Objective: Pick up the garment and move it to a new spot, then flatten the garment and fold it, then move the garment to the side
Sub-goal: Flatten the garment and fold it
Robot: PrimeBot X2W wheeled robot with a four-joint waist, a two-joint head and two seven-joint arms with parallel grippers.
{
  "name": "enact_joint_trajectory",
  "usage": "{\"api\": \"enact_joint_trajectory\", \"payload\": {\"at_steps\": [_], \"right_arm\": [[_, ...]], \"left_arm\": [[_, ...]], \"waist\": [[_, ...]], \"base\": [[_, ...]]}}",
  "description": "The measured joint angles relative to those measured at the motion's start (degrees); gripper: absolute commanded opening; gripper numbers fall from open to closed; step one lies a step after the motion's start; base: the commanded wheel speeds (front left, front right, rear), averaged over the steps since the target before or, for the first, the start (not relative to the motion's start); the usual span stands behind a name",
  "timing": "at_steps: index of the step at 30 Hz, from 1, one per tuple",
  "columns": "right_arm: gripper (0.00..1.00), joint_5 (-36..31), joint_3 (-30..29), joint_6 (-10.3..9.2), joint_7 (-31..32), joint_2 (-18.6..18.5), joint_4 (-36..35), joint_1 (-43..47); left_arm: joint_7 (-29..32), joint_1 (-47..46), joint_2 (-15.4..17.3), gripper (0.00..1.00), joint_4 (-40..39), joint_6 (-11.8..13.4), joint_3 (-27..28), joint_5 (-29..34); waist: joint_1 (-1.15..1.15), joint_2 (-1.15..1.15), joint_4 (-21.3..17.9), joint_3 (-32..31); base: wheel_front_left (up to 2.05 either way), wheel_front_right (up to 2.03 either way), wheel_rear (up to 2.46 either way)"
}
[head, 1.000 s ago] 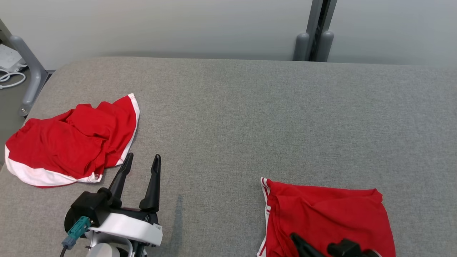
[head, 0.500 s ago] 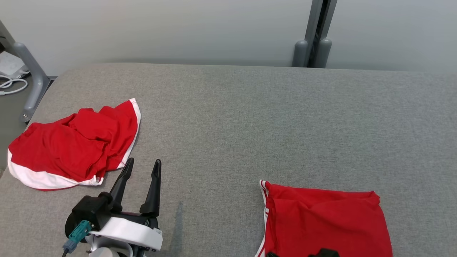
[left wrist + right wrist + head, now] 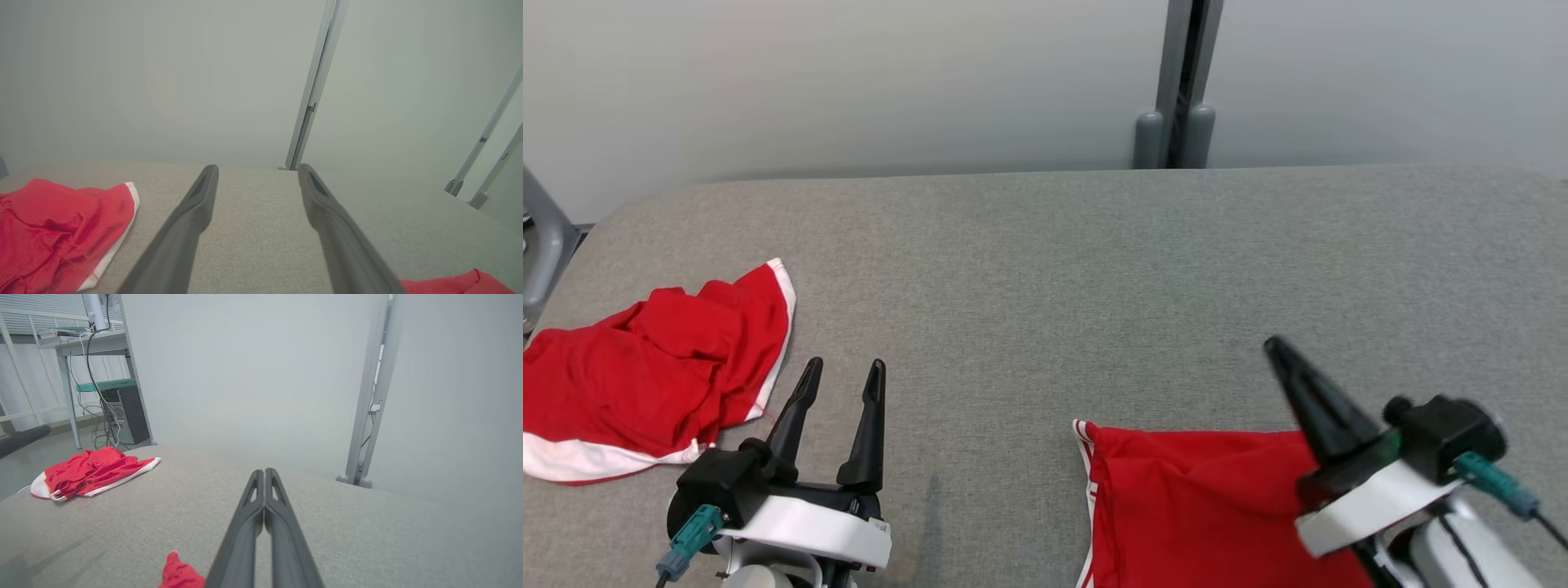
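Left gripper [image 3: 845,367], jaws apart and empty, beside crumpled red garment [image 3: 645,384]: recommend pinching a raised fold, not the white hem [image 3: 564,469]; right gripper [image 3: 1272,345], jaws together, empty.

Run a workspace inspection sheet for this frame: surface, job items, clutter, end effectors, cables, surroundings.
Surface: grey fabric table, flat.
Job's things: folded red garment near right; crumpled red garment with white trim at the left edge.
Clutter: nothing seen.
End effectors: left end effector open, empty; right end effector shut, empty, by the folded garment.
Cables: teal-plug leads at both wrists; loose wires under the desk.
Surroundings: pale wall, grey post, desk with computer tower beyond the table.
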Motion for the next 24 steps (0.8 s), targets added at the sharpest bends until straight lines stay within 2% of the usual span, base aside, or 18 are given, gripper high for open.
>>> {"api": "enact_joint_trajectory", "payload": {"at_steps": [7,16,17,18,24], "right_arm": [[0.0,-12.46,-11.56,0.0,0.01,0.02,-3.9,-0.09],[0.0,-16.64,-22.53,0.01,0.0,5.46,-4.95,5.48],[0.47,-17.29,-23.93,0.01,0.0,6.01,-4.21,6.03],[1.0,-18.08,-24.84,0.0,0.01,6.44,-3.61,6.5],[1.0,-17.41,-26.71,0.01,0.0,8.72,-2.32,6.85]], "left_arm": [[0.0,0.14,-0.01,1.0,-0.81,0.81,-0.18,-0.66],[0.0,1.2,0.01,1.0,-0.69,1.22,0.78,-0.4],[0.0,1.48,0.01,1.0,-0.69,1.3,0.82,-0.4],[0.0,1.82,0.03,1.0,-0.65,1.35,0.79,-0.4],[0.0,3.14,0.0,1.0,0.12,1.48,0.75,0.11]], "waist": [[0.0,0.0,-1.75,-0.84],[0.0,0.0,-2.21,-1.35],[0.0,0.0,-2.25,-1.41],[0.0,0.0,-2.3,-1.45],[0.0,0.0,-2.67,-1.53]], "base": [[0.0,0.0,0.0],[0.0,0.0,0.0],[0.0,0.0,0.0],[0.0,0.0,0.0],[0.0,0.0,0.0]]}}
